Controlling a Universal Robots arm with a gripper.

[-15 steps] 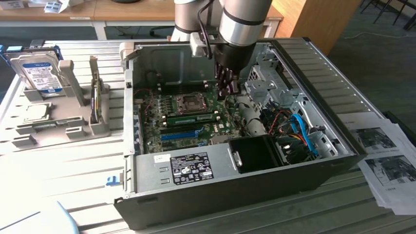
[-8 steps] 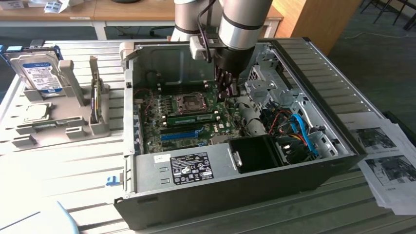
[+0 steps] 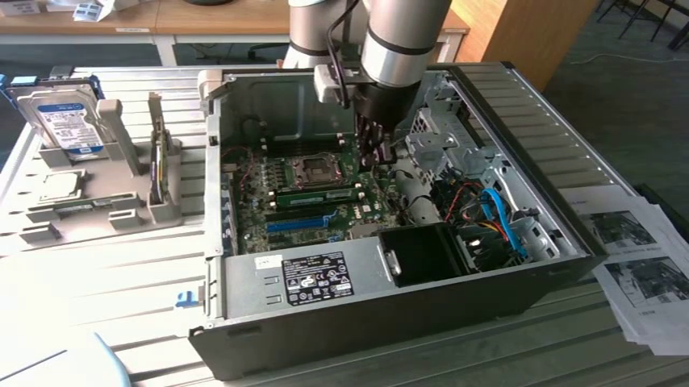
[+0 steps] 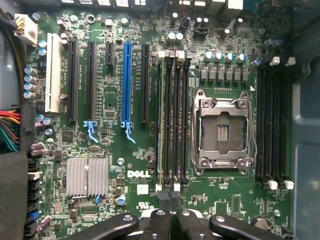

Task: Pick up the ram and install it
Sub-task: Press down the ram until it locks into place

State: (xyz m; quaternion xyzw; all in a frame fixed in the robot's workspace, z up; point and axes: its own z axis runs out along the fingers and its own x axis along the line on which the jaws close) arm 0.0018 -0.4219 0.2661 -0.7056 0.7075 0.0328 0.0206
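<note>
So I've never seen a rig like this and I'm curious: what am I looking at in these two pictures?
A robot arm reaches into an open computer case on a slatted table. One picture is taken from outside; the other comes from a camera on the arm's wrist, looking down at the motherboard. Its gripper is shut and holds nothing visible. A green ram stick looks plugged in by the processor socket. Beside the case a hard drive stands in a grey holder.

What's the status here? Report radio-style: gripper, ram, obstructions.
Gripper shut, low over memory slots. Ram standing in slot near socket. No obstruction seen.
</note>
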